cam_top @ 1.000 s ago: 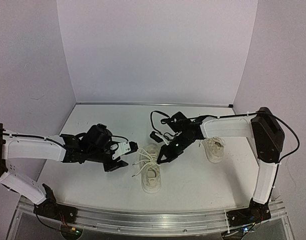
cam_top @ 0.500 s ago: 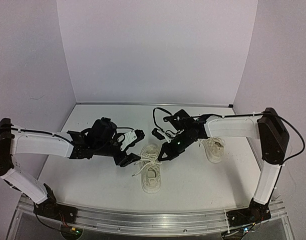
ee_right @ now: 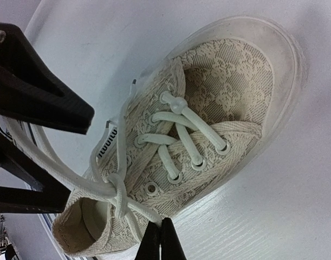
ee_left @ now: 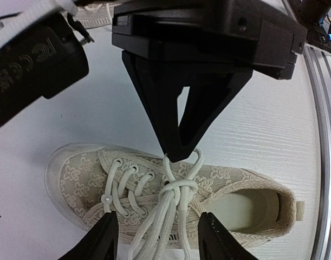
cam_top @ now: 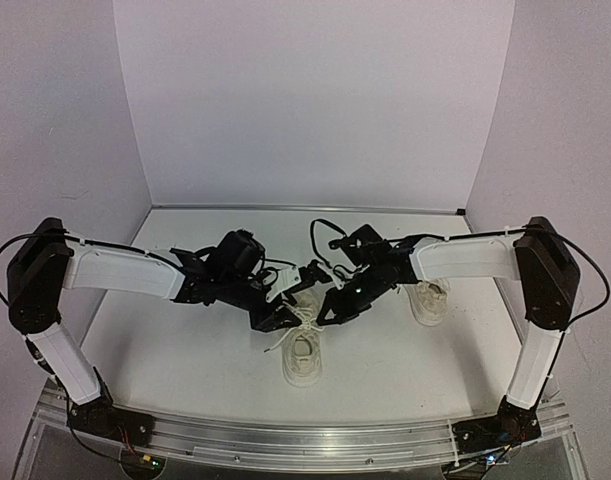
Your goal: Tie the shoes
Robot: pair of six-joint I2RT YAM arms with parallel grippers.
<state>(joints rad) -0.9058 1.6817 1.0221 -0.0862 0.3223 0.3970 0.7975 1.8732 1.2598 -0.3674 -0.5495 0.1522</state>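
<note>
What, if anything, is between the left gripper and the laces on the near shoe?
Nothing visible. The open left gripper hangs right over the near shoe and its laces, with clear space between. The right gripper, shut on one of the laces, sits at their far side, not in the path.

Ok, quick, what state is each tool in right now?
Left tool: open, fingers either side of the laces on the shoe, gripping nothing.
Right tool: closed, pinching one lace.
</note>
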